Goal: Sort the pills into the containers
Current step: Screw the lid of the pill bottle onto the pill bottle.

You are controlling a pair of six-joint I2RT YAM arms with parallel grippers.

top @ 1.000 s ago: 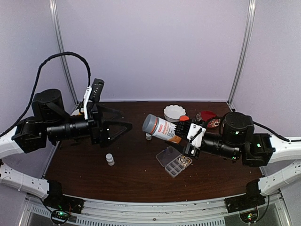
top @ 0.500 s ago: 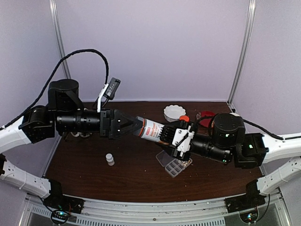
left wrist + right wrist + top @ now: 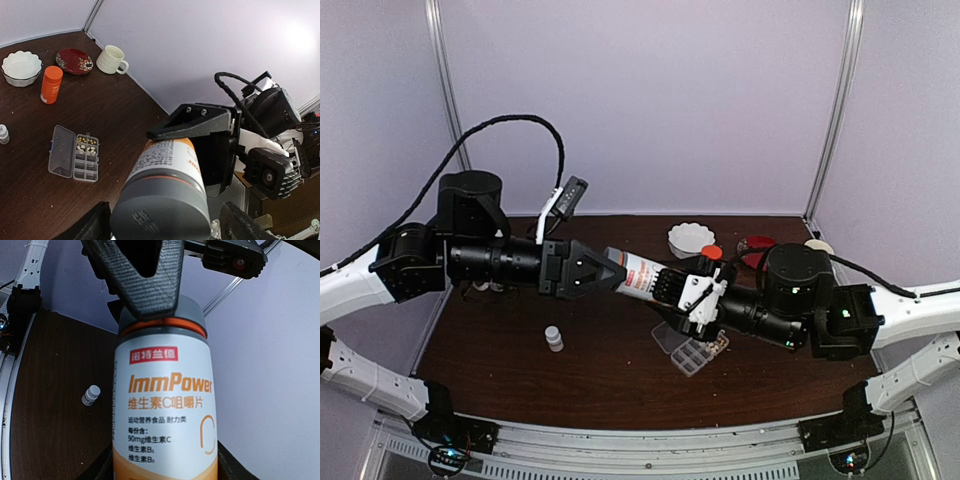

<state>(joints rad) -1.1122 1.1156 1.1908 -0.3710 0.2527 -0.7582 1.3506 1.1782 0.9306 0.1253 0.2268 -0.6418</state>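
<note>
My right gripper (image 3: 165, 471) is shut on the body of a white and orange labelled bottle (image 3: 645, 277), holding it in the air with its grey cap (image 3: 160, 210) pointing left. My left gripper (image 3: 612, 272) stands open around that cap, a finger (image 3: 239, 224) on each side and a small gap showing. Below on the table lies the clear pill box (image 3: 692, 351) with its lid (image 3: 61, 157) folded open. Pale pills (image 3: 86, 147) fill the containers (image 3: 85, 157) at one end.
A small white bottle (image 3: 553, 338) stands front left and another (image 3: 2, 134) near the box. An orange bottle (image 3: 51, 85), a white scalloped bowl (image 3: 21, 67), a red plate (image 3: 74, 61) and a white mug (image 3: 111, 59) sit at the back right.
My left arm swung right from the table's left side onto the bottle's cap, its jaws narrowing. My right arm carried the bottle left to meet it.
</note>
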